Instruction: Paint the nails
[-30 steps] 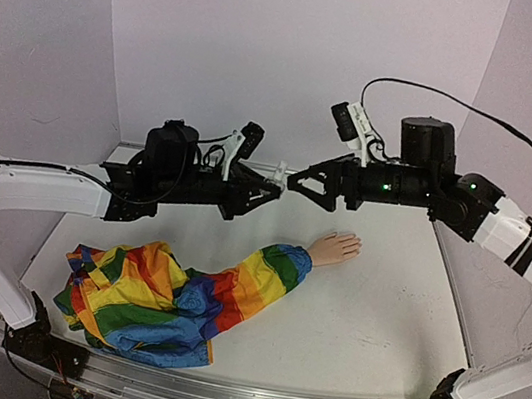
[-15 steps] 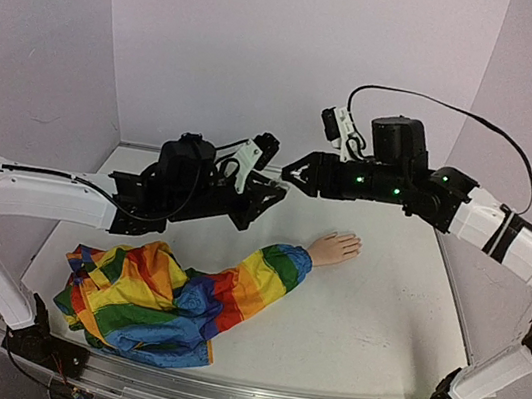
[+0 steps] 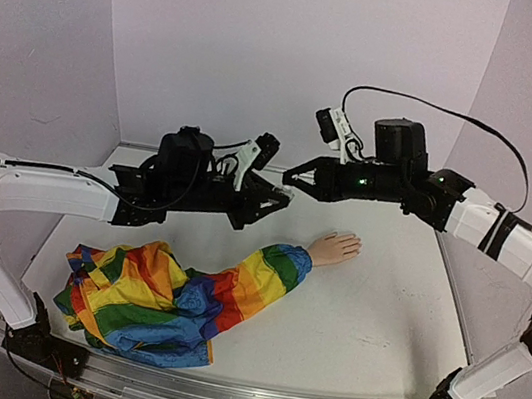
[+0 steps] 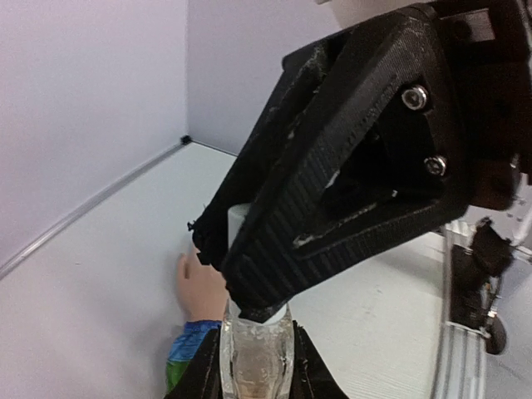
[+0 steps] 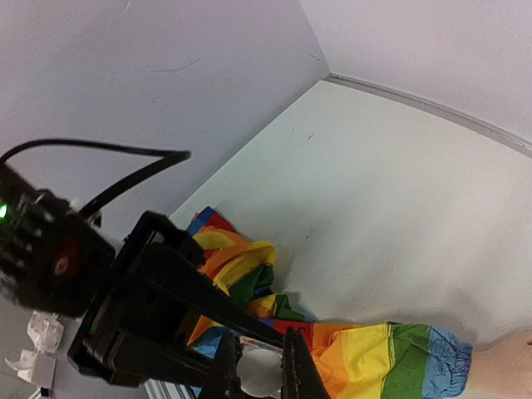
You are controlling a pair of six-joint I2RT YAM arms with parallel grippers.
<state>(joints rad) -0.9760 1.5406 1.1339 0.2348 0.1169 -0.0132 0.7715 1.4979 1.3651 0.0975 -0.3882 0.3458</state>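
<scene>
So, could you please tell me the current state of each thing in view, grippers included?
Small clear bottle: held off the white table, capped.
White cap: on the bottle, pinched.
Left gripper: shut on the bottle.
Right gripper: shut on the cap.
Pale peach mannequin hand: flat on the table, untouched; nails too small to judge.
Rainbow-striped fabric sleeve: crumpled on the table.
</scene>
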